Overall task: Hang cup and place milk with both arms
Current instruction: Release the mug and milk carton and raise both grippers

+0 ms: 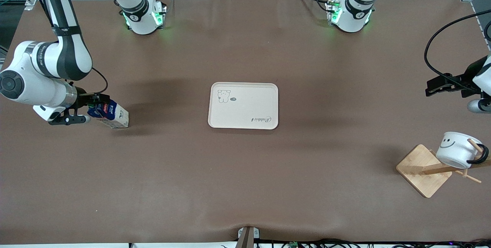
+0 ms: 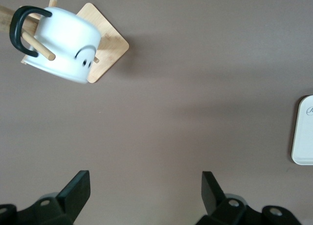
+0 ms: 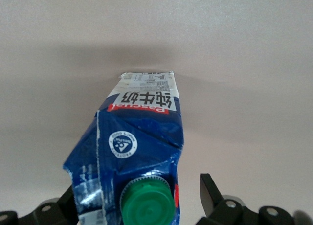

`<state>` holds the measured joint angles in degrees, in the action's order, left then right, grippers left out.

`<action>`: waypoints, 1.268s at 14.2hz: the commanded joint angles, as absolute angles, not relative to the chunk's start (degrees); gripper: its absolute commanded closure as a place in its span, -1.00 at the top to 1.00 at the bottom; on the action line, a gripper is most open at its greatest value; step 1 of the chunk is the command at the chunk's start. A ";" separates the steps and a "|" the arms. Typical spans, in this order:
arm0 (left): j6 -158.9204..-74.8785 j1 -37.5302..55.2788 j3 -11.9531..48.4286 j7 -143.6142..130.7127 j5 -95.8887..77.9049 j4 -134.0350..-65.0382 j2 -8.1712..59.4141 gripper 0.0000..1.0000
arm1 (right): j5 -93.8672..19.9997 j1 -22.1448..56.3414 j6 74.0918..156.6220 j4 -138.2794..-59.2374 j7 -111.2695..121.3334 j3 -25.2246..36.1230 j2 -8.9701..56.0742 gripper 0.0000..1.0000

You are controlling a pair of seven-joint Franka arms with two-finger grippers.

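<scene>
Black fingers of the right gripper (image 3: 139,200) stand spread on either side of the milk (image 1: 111,114), clear of its dented blue top, at the right arm's end of the table (image 1: 245,171). The left gripper (image 2: 146,191), jaws wide and empty, hangs over bare table near the wooden rack (image 1: 425,169), where the cup (image 1: 456,150) hangs by its handle. The tray (image 1: 243,105) lies mid-table.

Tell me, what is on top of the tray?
Nothing sits on the tray; only its printed bear and lettering show. The milk stands on the table toward the right arm's end, at the right gripper.
</scene>
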<state>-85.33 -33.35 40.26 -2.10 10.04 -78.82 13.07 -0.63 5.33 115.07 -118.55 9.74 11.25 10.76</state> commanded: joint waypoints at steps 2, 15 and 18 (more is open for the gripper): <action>-84.29 -33.32 40.78 -2.11 10.28 -78.84 8.98 1.00 | 0.00 4.48 112.95 -118.48 9.58 10.20 9.49 1.00; -81.83 0.16 5.29 -1.23 3.60 -84.55 -0.26 1.00 | -3.43 7.03 94.69 -90.58 10.11 9.67 11.06 1.00; -81.83 3.15 1.68 -1.23 3.60 -86.65 -2.02 1.00 | -2.73 6.16 84.74 -71.69 10.02 9.84 16.86 1.00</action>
